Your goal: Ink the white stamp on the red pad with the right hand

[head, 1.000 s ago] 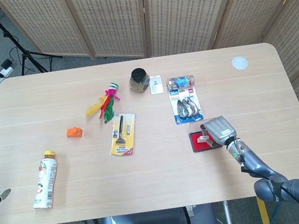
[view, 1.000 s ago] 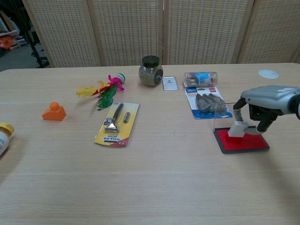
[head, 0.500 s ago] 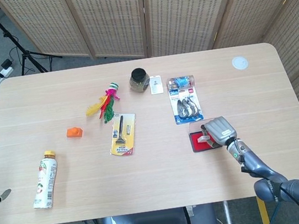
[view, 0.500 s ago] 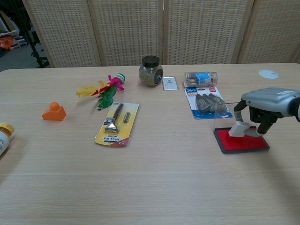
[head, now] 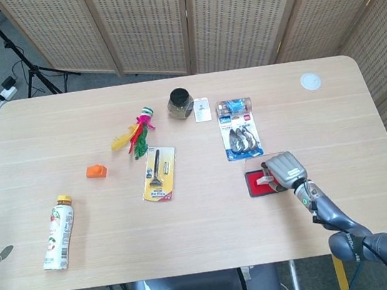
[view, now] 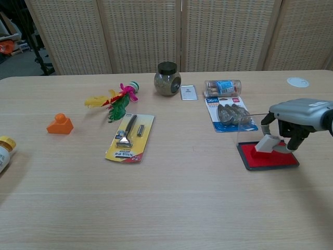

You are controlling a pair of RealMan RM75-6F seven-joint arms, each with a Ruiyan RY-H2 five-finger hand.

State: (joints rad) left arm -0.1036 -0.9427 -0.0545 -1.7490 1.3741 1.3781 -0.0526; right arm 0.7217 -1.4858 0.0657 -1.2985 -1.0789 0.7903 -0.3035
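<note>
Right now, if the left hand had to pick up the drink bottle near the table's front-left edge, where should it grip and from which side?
Probably around the body of the drink bottle, coming down from above. It lies on its side with the yellow cap pointing away from the robot, so both long flanks are exposed to fingers closing across its width. The cap end looks too narrow for a firm hold. Nothing lies close beside it.

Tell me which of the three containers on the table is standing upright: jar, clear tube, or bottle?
The dark-lidded glass jar at the back centre: it stands on its base. The clear tube lies on its side above the blue blister pack, and the yellow-capped bottle lies flat near the left edge.
</note>
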